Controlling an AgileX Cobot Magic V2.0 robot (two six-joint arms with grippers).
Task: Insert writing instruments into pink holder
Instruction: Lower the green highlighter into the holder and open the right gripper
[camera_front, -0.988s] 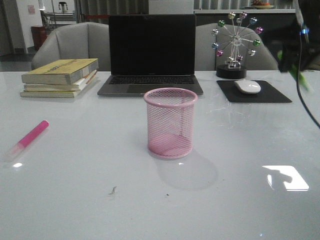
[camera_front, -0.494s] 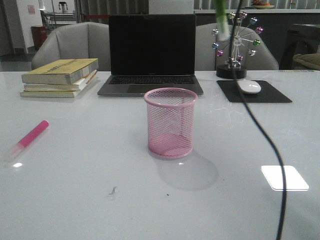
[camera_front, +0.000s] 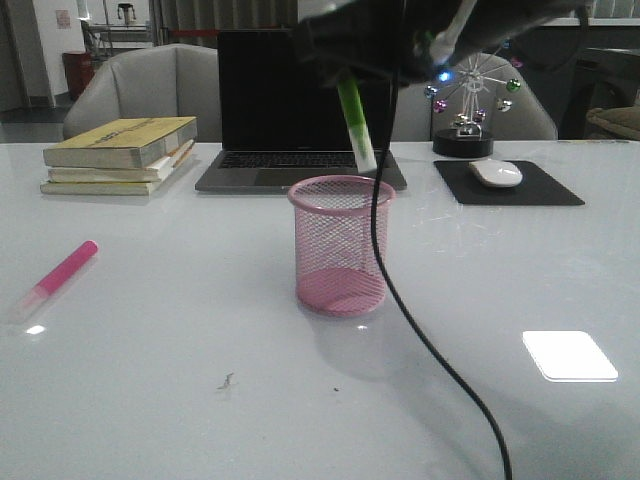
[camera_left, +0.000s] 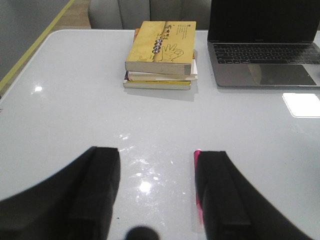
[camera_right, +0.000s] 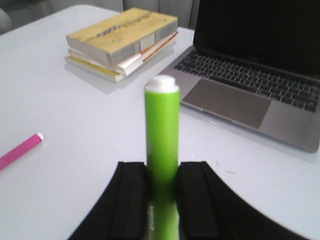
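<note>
I have the right gripper (camera_right: 162, 200) clamped on the green highlighter (camera_front: 355, 122), one black finger (camera_right: 132, 200) pressed to each side of the barrel, and the marker runs out beyond the fingertips to its white end. On the front camera that marker hangs tilted from the dark mass of my right arm, its pale lower tip just above the back rim of the pink holder (camera_front: 341, 247) and not yet inside it. The holder stands upright on the white table (camera_front: 150, 400), below the fingers, with the arm's black cable (camera_front: 400, 300) draping down across its front right side. The laptop (camera_front: 304, 105) and the stack of books (camera_front: 120, 155) lie farther out past the fingertips. My left gripper (camera_left: 157, 192) has its fingers spread wide with nothing between them. The pink highlighter (camera_front: 57, 278) lies flat on the table; on the left wrist camera it shows at the inner edge of one finger (camera_left: 220, 195), partly hidden by it, but the finger is well above it and they do not touch.
</note>
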